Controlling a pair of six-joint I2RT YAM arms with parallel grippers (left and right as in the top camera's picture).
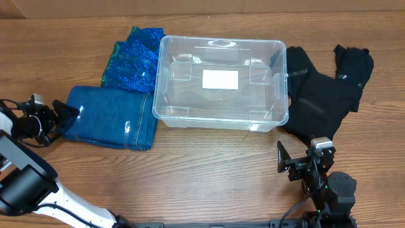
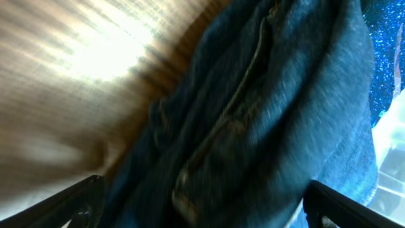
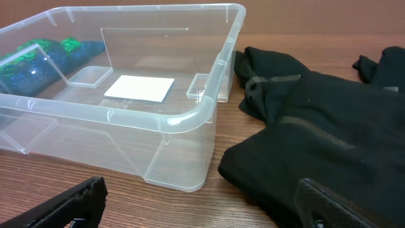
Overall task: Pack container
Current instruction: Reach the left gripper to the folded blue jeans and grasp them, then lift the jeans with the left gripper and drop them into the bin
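Clear rectangular plastic container point(image 1: 215, 118): table centre, empty, mouth up for loading. Folded blue denim jeans point(image 1: 111, 117): just left of it. Left gripper point(image 1: 68, 114): spread wide at the jeans' edge, likely to grasp. Right gripper point(image 1: 292, 161): apart, holding nothing, near side, by black fabric garment point(image 1: 323, 95).

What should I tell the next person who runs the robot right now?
Left gripper: open, at the left edge of the folded jeans, holding nothing.
Right gripper: open and empty, low at the near side of the table, facing the container.
The container sits mid-table with nothing in it.
The jeans and sparkly blue-green cloth lie to its left, the black garment to its right.
Done: nothing packed.
Left: all three pieces probably go in, likely the jeans first.
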